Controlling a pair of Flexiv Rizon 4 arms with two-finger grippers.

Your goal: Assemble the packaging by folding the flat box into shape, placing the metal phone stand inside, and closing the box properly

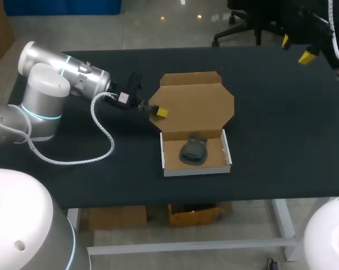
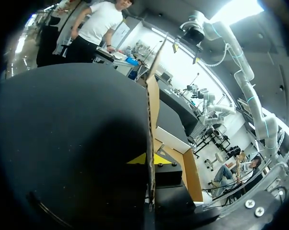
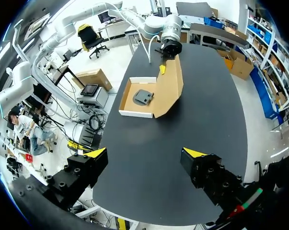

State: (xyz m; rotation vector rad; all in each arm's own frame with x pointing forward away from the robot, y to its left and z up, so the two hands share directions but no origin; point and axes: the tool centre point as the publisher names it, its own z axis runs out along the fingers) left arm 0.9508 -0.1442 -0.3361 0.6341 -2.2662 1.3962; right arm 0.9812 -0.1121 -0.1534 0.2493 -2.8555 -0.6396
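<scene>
As you see from the head view, the left claw (image 1: 158,111) grips the left edge of the lid (image 1: 197,101), and the stand (image 1: 193,151) lies in the box (image 1: 194,171) mid-table. From the left wrist, the lid stands edge-on, pinched between both fingers. From the right wrist, the right claw (image 3: 145,155) hangs spread wide and empty above the table (image 3: 206,120), well apart from the box.

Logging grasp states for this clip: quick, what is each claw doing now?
Left claw: closed on the edge of the brown cardboard box's open lid.
Right claw: open, holding nothing.
</scene>
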